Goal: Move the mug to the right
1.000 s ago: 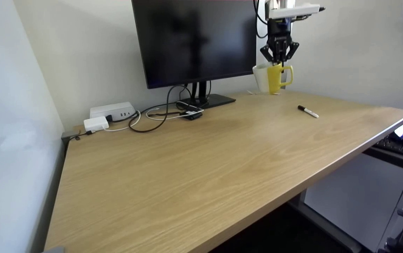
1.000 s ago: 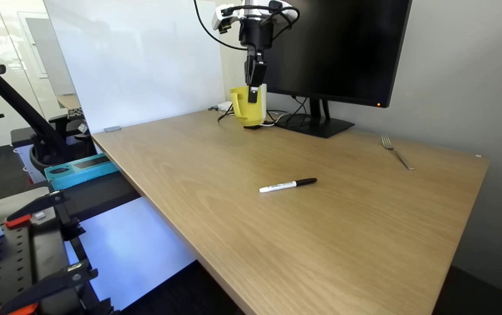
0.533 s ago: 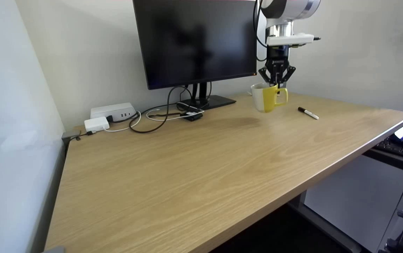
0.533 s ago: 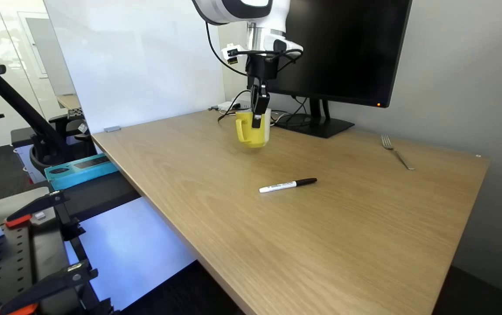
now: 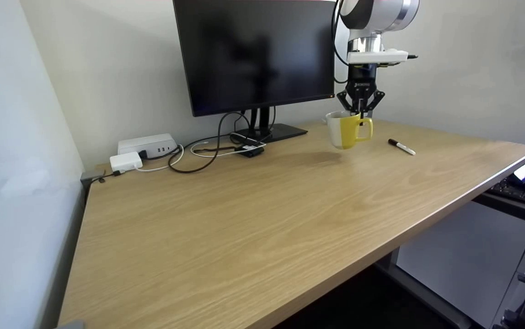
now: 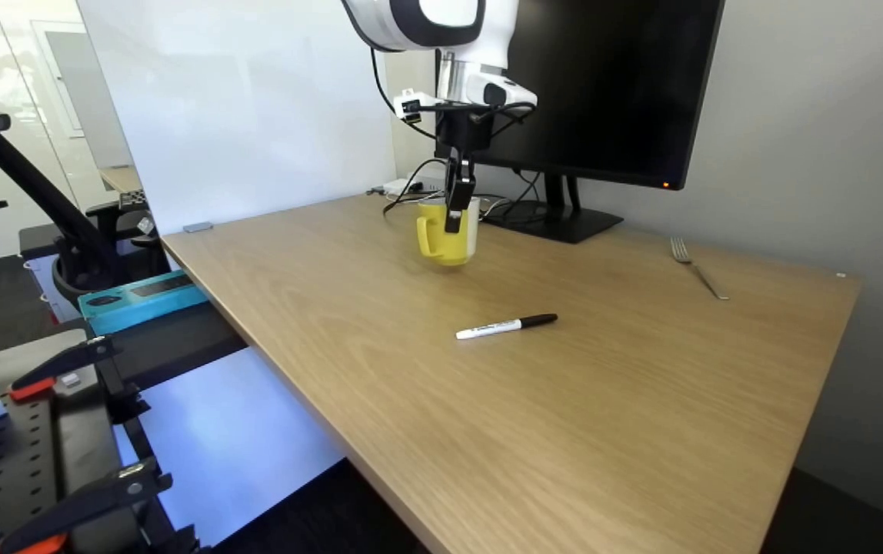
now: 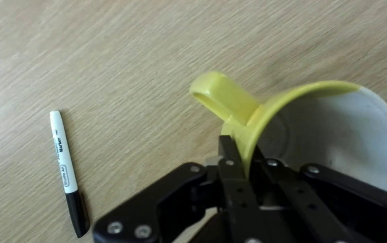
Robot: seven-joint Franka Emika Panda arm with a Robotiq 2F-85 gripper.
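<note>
As my pincer (image 7: 242,148) points down over the desk (image 5: 244,219), its fingers (image 7: 229,162) are drawn together with only the wall of the yellow-and-white mug (image 5: 341,133) between them. I have hold of that wall on its yellow side, just beside the handle (image 7: 230,98): in the wrist view the finger on the left lies against the outside, and the finger on the right reaches down inside the rim. From my fingertips the body of the mug spreads to the right in that view, pale inside, while the handle juts up and a little to the left. I hold the mug close to upright, just above the desk.

A white Shuttle Art marker (image 7: 64,162) with a black cap lies flat on the desk, to the left of the mug in the wrist view and well apart from it. Beyond the mug, in both exterior views, stands a computer monitor (image 6: 595,85); in an exterior view a fork (image 6: 694,265) lies to the right of its stand (image 6: 564,223).
</note>
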